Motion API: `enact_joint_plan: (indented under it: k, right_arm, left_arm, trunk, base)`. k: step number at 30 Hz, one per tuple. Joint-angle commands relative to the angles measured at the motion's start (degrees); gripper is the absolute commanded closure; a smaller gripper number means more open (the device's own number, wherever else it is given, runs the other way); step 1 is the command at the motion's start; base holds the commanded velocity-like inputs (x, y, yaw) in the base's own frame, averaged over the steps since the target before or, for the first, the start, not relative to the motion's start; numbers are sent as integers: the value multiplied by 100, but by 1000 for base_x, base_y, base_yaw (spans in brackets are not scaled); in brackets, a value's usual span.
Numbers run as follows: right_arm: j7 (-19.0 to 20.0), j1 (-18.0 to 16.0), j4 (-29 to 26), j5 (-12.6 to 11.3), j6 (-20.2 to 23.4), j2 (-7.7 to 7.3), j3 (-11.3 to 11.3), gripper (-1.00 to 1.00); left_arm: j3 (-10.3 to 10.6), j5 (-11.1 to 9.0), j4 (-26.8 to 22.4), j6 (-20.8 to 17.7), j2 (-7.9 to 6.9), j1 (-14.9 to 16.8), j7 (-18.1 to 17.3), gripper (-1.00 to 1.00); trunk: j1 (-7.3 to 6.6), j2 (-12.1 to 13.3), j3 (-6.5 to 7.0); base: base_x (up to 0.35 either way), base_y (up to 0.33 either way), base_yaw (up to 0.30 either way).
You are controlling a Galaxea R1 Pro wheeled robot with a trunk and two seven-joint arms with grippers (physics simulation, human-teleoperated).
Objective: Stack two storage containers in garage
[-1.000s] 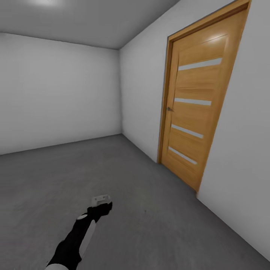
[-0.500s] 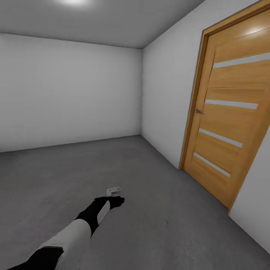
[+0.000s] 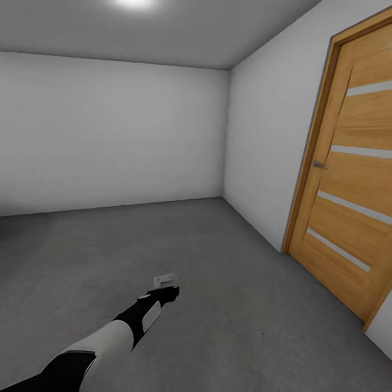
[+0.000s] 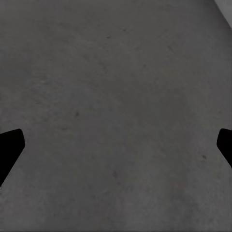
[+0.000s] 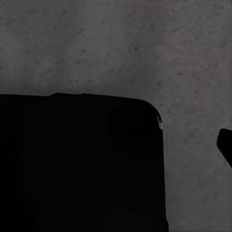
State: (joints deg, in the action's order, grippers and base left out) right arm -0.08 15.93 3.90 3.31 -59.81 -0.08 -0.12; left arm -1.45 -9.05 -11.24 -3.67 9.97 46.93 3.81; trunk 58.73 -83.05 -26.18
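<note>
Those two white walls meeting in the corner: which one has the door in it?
The right-hand wall; the wooden door sits in it. The far wall is bare.

- Below my right wrist lies the floor (image 5: 121,48), a matt dark grey concrete with faint mottling and small darker specks.
- A large black block (image 5: 79,164) covers much of the picture; its edge runs nearly straight and ends in a rounded corner with a thin pale glint on it. I cannot tell what it is.
- One of my fingertips (image 5: 225,145) shows as a dark, pointed shape at the picture's border, well apart from the black block, with bare concrete between them.
- I cannot tell how my jaws stand.
</note>
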Motion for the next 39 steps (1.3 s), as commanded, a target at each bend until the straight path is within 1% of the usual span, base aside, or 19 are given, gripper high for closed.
enact_joint_plan:
  k: [1,4,7,10,13,16,18,19,22,23,26,30,32,33,34,35,37,39]
  right_arm:
    - [-1,-2,6,19,-19,1,-6,-100]
    - [-1,-2,6,16,-19,0,-6,-100]
    - [-1,-2,6,13,-19,-1,-6,-100]
    - [-1,-2,6,15,-19,-1,-6,-100]
    - [-1,-2,6,19,-19,1,-6,-100]
    - [-1,-2,4,20,-19,1,-6,-100]
    - [-1,-2,4,21,-19,4,-6,-100]
    - [-1,-2,4,21,-19,3,-6,-100]
    - [1,-2,1,21,-19,2,-6,-100]
    - [4,-2,1,21,-19,1,-6,-100]
    - [7,-2,4,21,-19,3,-6,-100]
    - [7,-2,3,21,-19,2,-6,-100]
    - [8,-2,2,21,-19,4,-6,-100]
    - [8,-2,3,21,-19,4,-6,-100]
    - [8,-2,3,21,-19,2,-6,-100]
    - [8,-2,3,21,-19,1,-6,-100]
    - [8,-2,3,21,-19,3,-6,-100]
    - [8,-2,2,21,-19,4,-6,-100]
  left_arm:
    - [-6,-35,-17,-24,3,0,68,-100]
    - [-21,-49,-95,-2,3,0,307,-100]
    - [-11,-46,-257,33,3,-5,708,-100]
    - [81,-33,-293,12,3,-4,794,-100]
    - [141,-29,-286,2,3,-5,631,-100]
    - [168,-16,-273,-1,3,-4,284,-100]
    - [175,-7,-283,-61,3,-4,198,-100]
    - [176,-8,-290,-107,3,-5,186,-100]
    - [180,-21,-338,-515,3,-1,139,-100]
    - [183,-20,-351,-598,3,0,134,-100]
    - [197,-13,-413,-710,3,-1,143,-100]
    - [215,-1,-483,-741,3,-6,228,-100]
    - [271,3,-553,-745,3,-7,321,-100]
    - [368,12,-584,-748,3,-6,410,-100]
    - [508,33,-605,-757,3,-5,511,-100]
    - [584,42,-612,-761,3,-6,561,-100]
    - [844,72,-630,-770,3,-7,701,-100]
    - [949,79,-636,-773,3,-8,749,-100]
  trunk:
    - [0,-3,-5]
    - [0,-3,-5]
    - [0,-3,-5]
    - [0,-3,-5]
    - [0,-3,-5]
    - [0,-3,-5]
    - [0,-3,-5]
    - [0,-3,-5]
    - [0,-3,-5]
    - [0,-3,-5]
    - [0,-3,-5]
    - [0,-3,-5]
    - [0,-3,-5]
    - [0,-3,-5]
    - [0,-3,-5]
    - [0,-3,-5]
    - [0,-3,-5]
    - [0,-3,-5]
  base:
    - [2,1,33]
    - [1,1,19]
    - [0,0,6]
    - [0,0,2]
    - [0,0,0]
    - [0,0,0]
    - [0,0,0]
    - [0,0,0]
    - [0,0,-52]
    - [0,0,-168]
    - [0,0,-221]
    - [0,0,-251]
    - [0,0,-259]
    - [0,0,-261]
    - [0,0,-261]
    - [0,0,-262]
    - [0,0,-262]
    - [0,0,-262]
